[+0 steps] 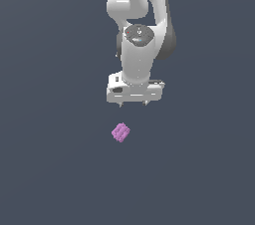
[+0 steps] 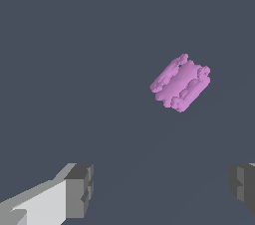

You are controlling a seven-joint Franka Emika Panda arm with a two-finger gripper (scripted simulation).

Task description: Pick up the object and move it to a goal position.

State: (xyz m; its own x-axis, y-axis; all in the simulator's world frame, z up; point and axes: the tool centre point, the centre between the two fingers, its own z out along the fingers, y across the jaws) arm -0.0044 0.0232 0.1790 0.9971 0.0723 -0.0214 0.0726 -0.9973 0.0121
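plain dark grey surface (image 1: 50,169). object (image 1: 120,132) lying free, near gripper (image 1: 133,103) but apart. fingers (image 2: 79,189) spread wide, empty. grasp, lift, move to goal all pending.

Pink object (image 2: 181,82) beyond spread fingers (image 2: 79,190)

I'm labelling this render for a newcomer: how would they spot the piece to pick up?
Find the white gripper hanging open on the arm. Just below it in the exterior view lies the object, untouched. It is the only pink-purple, ridged little block against plain dark grey.
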